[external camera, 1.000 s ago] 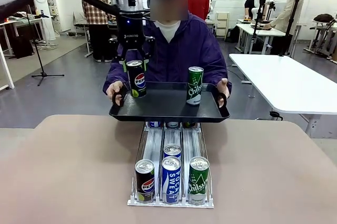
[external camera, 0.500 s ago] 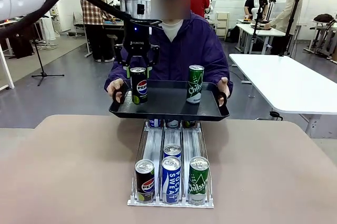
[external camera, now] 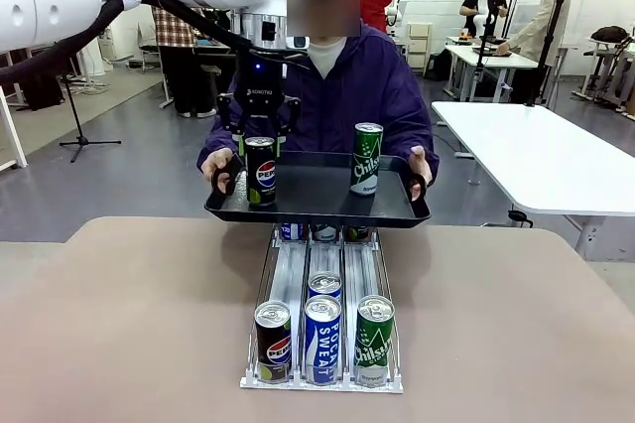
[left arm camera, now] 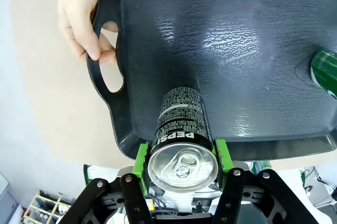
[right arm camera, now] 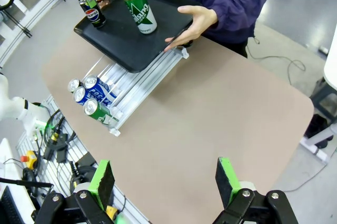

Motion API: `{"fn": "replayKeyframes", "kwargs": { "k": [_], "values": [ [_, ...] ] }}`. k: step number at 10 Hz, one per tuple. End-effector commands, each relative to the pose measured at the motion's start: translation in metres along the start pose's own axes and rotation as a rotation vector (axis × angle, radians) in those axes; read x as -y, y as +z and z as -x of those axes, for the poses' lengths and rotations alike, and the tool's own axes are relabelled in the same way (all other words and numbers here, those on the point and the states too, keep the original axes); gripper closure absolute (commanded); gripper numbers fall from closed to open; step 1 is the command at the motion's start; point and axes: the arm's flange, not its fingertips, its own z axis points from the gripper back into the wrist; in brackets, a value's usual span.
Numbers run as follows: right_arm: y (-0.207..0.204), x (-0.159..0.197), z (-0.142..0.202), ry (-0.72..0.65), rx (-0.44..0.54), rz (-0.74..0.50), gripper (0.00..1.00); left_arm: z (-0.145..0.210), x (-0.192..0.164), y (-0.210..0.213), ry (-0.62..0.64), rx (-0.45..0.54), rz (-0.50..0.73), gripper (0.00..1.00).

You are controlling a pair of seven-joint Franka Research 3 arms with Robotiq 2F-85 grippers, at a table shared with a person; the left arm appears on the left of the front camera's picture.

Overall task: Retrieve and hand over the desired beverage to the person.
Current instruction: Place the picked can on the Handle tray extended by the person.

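The left gripper (external camera: pixel 260 141) is closed on the top of the Pepsi can (external camera: pixel 261 171), which stands on the black tray (external camera: pixel 317 207). The person (external camera: pixel 342 85) holds this tray. A green can (external camera: pixel 366 158) stands beside on it. The right gripper (right arm camera: pixel 166 182) is wide open and holds nothing, well apart, above the table (right arm camera: pixel 210 119).

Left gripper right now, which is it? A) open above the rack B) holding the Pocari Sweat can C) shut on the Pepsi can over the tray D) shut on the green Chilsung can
C: the left gripper has its green pads clamped on the Pepsi can, standing at the black tray the person holds.
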Motion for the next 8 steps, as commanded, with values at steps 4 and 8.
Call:
{"fn": "replayKeyframes", "kwargs": {
  "k": [4, 8],
  "values": [
    [-0.0009, 0.0013, -0.0004, 0.008, 0.013, -0.016, 0.0, -0.0047, 0.0037, 0.0106, -0.042, 0.008, -0.02, 0.22],
    [-0.0009, 0.0013, -0.0004, 0.008, 0.013, -0.016, 0.0, -0.0033, 0.0029, 0.0107, -0.057, 0.009, -0.024, 0.0]
  ]
}}
